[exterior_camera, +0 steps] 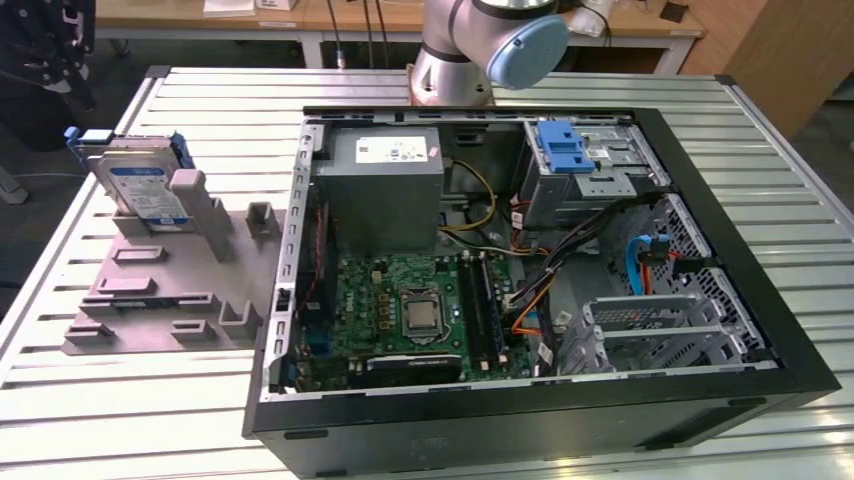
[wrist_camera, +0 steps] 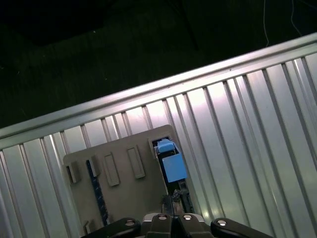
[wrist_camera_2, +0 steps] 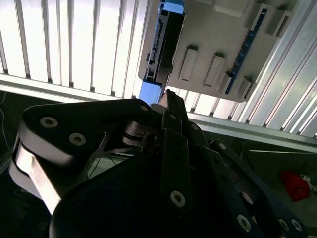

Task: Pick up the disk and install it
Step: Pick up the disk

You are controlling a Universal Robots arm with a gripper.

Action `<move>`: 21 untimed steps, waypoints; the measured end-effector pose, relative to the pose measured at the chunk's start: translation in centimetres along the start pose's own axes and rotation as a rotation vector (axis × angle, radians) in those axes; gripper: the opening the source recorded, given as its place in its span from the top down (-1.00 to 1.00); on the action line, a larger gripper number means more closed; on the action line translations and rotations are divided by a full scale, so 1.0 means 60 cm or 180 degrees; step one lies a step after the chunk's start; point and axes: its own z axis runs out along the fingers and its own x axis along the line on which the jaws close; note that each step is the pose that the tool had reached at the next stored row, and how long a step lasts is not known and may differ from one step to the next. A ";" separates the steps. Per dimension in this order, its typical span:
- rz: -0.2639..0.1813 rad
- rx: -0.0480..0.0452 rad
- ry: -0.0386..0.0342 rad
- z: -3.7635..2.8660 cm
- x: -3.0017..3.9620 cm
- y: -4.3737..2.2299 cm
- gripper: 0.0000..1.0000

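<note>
1. Disk (exterior_camera: 140, 188): on edge in the grey holder (exterior_camera: 147, 300), at the exterior view's left of the computer case (exterior_camera: 534, 420).
2. Gripper (wrist_camera_2: 171, 101): near the disk; I cannot tell its grip state.

Disk (exterior_camera: 144, 192) upright in grey holder; w/ blue rails; white-blue label

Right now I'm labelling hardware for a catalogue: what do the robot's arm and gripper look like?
The arm is silver-grey with rounded joint housings, one closed by a pale blue cap. In the second wrist view the gripper is matte black, built of flat hinged links dotted with round silver screw heads.
</note>
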 end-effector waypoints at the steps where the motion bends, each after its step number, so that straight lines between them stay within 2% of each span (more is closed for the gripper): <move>1: -0.0010 0.0000 0.0000 0.000 0.000 0.000 0.79; 7: -0.0322 -0.0005 0.0009 0.001 0.000 0.000 0.79; 12: -0.0352 0.0009 0.0006 0.004 0.003 0.011 0.79; 17: -0.0393 0.0021 0.0005 0.012 0.001 0.015 0.77; 20: -0.0496 0.0021 0.0007 0.018 0.001 0.015 0.42; 21: -0.0553 0.0020 0.0008 0.020 0.001 0.015 0.42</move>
